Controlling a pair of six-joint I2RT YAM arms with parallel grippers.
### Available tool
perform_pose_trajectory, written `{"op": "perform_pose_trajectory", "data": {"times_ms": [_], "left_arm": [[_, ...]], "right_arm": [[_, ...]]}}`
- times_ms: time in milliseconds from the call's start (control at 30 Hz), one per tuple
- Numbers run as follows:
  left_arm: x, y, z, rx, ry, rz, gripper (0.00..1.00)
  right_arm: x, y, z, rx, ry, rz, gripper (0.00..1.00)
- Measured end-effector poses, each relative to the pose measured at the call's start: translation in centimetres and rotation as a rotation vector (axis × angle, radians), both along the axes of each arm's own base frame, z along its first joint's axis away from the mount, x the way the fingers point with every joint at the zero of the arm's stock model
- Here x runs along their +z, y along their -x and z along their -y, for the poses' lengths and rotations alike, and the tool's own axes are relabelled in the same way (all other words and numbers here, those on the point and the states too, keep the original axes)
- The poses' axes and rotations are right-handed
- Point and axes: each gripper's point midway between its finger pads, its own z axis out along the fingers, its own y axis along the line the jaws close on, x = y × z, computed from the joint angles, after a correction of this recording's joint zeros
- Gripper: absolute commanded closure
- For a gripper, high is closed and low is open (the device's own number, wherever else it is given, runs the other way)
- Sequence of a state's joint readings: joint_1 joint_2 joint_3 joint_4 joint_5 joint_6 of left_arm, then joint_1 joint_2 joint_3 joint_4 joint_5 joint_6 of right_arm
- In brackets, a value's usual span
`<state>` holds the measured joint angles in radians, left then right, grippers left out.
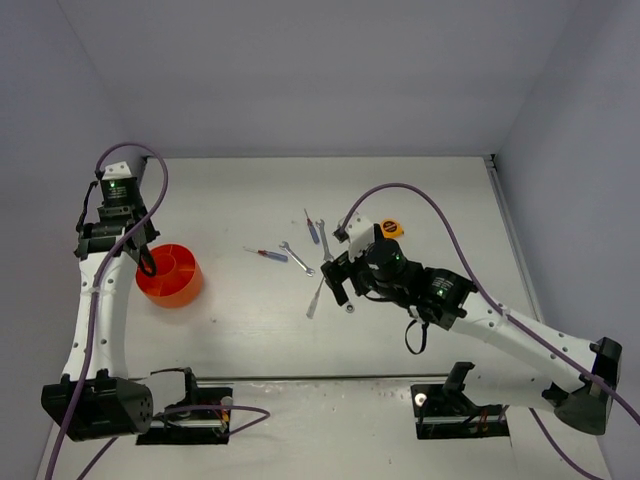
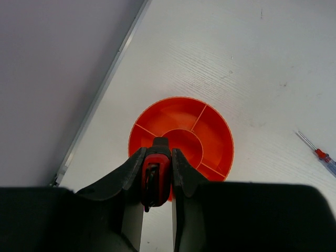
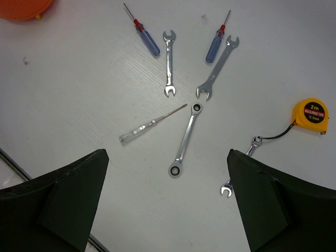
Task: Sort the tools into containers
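My left gripper (image 2: 156,157) is shut on a red-and-black tool (image 2: 155,170) and holds it above the near rim of the round orange tub (image 2: 210,131), which has inner dividers. In the top view the left gripper (image 1: 147,262) hangs over the tub's (image 1: 172,283) left side. My right gripper (image 3: 168,205) is open and empty above the loose tools. These are a ring wrench (image 3: 185,139), a clear-handled screwdriver (image 3: 147,126), two silver open-end wrenches (image 3: 168,63), two blue-and-red screwdrivers (image 3: 147,38), a small wrench (image 3: 239,173) and a yellow tape measure (image 3: 310,116).
A blue-and-red screwdriver (image 2: 324,159) lies on the table right of the tub. The tools lie spread at the table's middle (image 1: 310,250), under and left of the right gripper (image 1: 340,285). Grey walls close in the table at the back and both sides.
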<state>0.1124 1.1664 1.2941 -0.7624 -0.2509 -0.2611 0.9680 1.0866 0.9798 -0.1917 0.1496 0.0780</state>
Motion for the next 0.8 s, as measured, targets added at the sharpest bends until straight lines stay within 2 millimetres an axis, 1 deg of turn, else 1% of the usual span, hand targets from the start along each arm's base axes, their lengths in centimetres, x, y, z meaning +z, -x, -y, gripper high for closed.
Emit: {"op": "perform_pose_trajectory", "data": {"times_ms": [100, 200, 367, 433, 567, 600, 700, 800], "left_arm": [[-1.1, -0.7, -0.2, -0.003, 0.030, -0.014, 1.00], [-1.4, -1.4, 0.0, -0.020, 0.050, 0.000, 1.00], [-1.9, -2.1, 0.5, -0.047, 0.073, 0.020, 1.00], [-2.6, -2.2, 0.8, -0.052, 0.086, 0.015, 1.00], [-4.7, -1.9, 1.0, -0.045, 0.116, -0.014, 0.99], [-5.2, -1.8, 1.1, -0.043, 0.122, -0.022, 0.95], [-6.6, -1.3, 1.2, -0.037, 0.136, -0.053, 0.81], [-7.0, -1.3, 1.3, -0.037, 0.140, -0.060, 0.68]], "right_arm": [[-0.5, 0.3, 0.4, -0.001, 0.005, -0.003, 0.06], [-0.6, 0.4, 0.7, -0.002, 0.003, -0.003, 0.06], [-1.4, 0.6, 1.1, -0.008, 0.011, -0.012, 0.06], [-1.6, 0.6, 1.2, -0.009, 0.016, -0.016, 0.06], [-1.8, 0.6, 1.3, -0.016, 0.018, -0.020, 0.06], [-1.9, 0.6, 1.4, -0.021, 0.017, -0.021, 0.06], [-2.4, 0.5, 1.6, -0.040, 0.021, -0.031, 0.06], [-3.3, 0.5, 2.0, -0.059, 0.032, -0.049, 0.06]]}}
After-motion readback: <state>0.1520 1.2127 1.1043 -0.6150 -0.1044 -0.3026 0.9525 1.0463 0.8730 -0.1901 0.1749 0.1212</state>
